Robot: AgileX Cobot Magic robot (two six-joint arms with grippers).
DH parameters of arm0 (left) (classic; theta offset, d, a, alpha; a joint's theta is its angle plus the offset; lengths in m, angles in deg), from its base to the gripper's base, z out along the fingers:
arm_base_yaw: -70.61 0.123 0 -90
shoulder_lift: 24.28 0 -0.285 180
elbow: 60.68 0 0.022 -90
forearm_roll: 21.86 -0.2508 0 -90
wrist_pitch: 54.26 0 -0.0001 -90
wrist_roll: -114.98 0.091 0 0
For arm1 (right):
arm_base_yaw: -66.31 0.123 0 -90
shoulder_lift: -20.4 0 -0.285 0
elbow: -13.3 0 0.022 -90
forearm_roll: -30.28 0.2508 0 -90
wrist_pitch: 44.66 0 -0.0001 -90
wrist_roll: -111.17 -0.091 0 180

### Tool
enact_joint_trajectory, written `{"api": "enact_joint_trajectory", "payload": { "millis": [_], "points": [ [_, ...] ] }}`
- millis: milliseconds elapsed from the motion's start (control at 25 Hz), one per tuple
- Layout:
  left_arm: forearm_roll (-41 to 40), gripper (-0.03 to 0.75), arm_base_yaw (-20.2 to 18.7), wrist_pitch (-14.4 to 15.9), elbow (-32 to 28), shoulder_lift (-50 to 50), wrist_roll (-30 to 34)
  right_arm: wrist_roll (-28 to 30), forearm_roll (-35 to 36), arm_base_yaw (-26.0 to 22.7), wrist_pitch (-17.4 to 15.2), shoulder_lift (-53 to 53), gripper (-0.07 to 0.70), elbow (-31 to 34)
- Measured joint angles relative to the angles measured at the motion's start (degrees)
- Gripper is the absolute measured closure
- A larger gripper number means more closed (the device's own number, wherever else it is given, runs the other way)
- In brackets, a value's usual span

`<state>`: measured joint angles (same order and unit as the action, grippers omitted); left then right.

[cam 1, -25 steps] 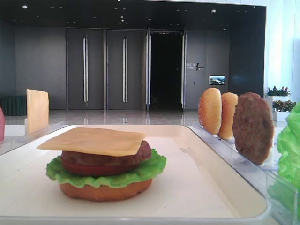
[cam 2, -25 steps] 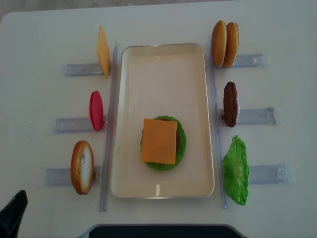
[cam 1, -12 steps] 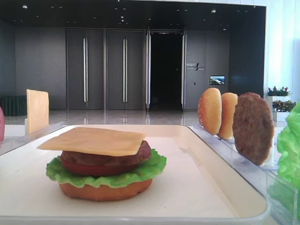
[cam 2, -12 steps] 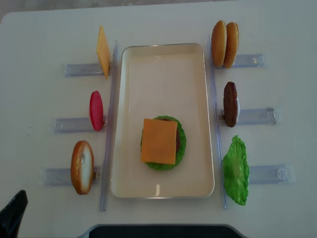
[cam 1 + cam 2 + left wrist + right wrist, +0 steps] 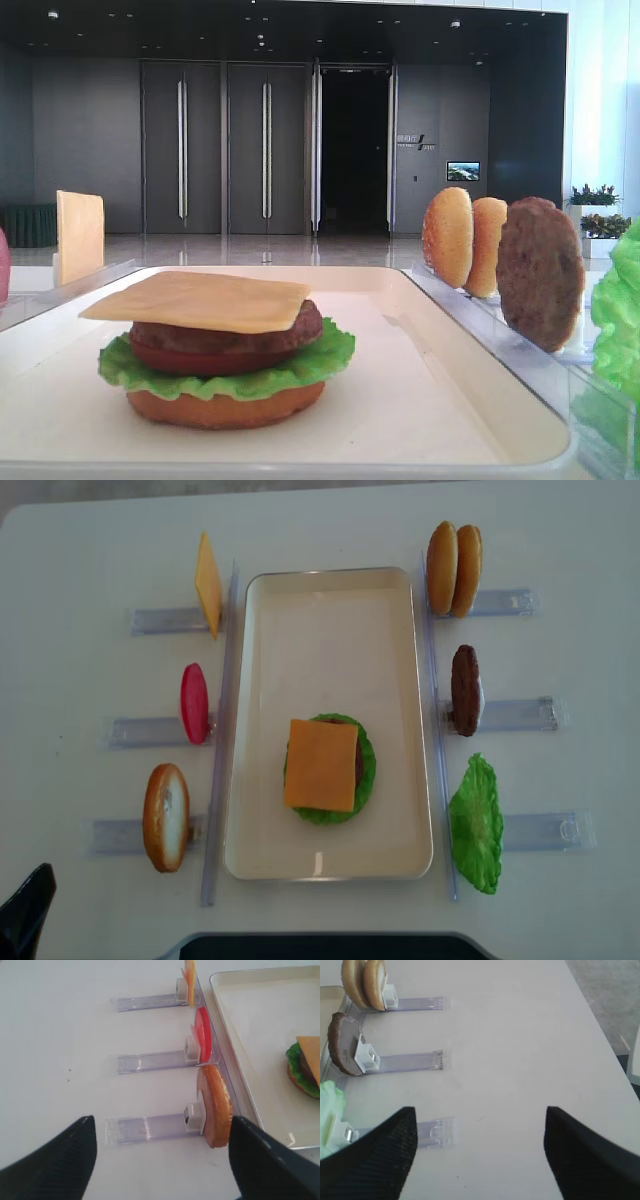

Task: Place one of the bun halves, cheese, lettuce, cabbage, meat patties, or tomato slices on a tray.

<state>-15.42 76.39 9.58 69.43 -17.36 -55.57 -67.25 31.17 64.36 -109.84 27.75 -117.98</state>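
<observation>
Resting on the tray [image 5: 400,610] is a stack: bun base, lettuce [image 5: 367,770], tomato, patty, with the cheese [image 5: 321,765] on top. Left pincer [image 5: 160,1160] hangs wide and empty above the surface [image 5: 60,1035] near a racked bun half [image 5: 216,1105]. Right pincer [image 5: 477,1152] likewise wide, empty.
</observation>
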Motion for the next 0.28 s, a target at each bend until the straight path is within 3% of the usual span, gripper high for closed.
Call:
{"api": "enact_joint_trajectory", "payload": {
  "millis": [280],
  "points": [
    [0.0, 0.087, 0.0, 0.0, 0.0, 0.0, 0.0, 0.0, 0.0, 0.0, 0.0, 0.0, 0.1, 0.0]
  ]
}}
